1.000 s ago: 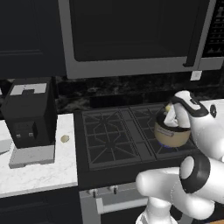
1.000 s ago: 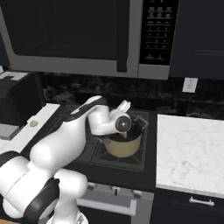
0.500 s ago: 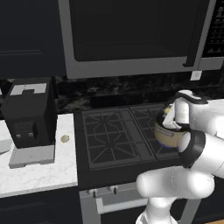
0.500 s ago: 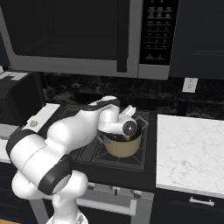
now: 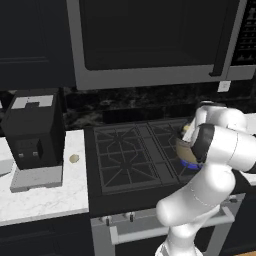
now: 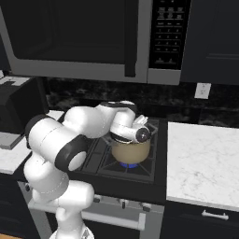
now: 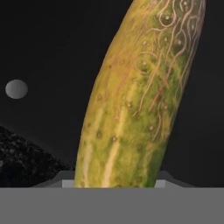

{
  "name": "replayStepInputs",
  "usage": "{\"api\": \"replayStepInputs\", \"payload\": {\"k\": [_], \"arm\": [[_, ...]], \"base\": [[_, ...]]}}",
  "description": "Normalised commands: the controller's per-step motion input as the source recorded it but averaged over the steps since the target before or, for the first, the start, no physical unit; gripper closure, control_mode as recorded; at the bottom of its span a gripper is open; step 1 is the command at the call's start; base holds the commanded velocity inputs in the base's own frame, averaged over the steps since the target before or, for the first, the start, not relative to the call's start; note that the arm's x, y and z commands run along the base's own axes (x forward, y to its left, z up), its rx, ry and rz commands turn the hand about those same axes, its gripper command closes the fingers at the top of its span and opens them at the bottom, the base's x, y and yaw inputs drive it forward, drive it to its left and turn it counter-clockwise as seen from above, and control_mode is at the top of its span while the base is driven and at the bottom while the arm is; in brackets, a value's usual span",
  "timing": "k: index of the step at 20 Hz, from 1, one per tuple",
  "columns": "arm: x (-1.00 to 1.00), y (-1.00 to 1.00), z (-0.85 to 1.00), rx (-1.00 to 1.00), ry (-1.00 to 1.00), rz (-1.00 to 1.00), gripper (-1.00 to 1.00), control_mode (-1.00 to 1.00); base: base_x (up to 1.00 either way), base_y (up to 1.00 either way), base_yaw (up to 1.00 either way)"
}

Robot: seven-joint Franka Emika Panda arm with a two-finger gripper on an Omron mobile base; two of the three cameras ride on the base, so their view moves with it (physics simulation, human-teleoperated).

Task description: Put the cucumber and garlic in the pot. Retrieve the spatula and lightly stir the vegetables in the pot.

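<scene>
Stovetop pot (image 6: pixel 131 150), arm-hidden rim

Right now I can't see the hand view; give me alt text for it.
The cucumber, yellow-green with darker mottling, rises between the gripper's fingers and leans right, against a dark background. A small grey disc shows at left.

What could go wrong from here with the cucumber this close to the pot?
The cucumber sits lengthwise in the jaws and looks long against the pot, so on release it could catch the rim and tip onto the stove. The arm hides much of the pot in both base views, so centring over it is hard to confirm. The garlic lies far off on the counter beside the black appliance, a long reach with little room.
</scene>
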Motion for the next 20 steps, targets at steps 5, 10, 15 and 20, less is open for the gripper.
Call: {"api": "replayStepInputs", "payload": {"k": [5, 10, 15, 20], "arm": [[-0.11, -0.15, -0.21, 0.01, 0.00, 0.00, -1.00, -1.00], [-0.34, -0.16, 0.00, 0.06, 0.00, 0.00, -1.00, -1.00], [-0.21, -0.01, 0.17, 0.07, 0.00, 0.00, -1.00, -1.00], [-0.15, 0.00, 0.75, 0.07, 0.00, -0.01, -1.00, -1.00]], "base": [[0.00, 0.00, 0.00], [0.00, 0.00, 0.00], [0.00, 0.00, 0.00], [0.00, 0.00, 0.00]]}}
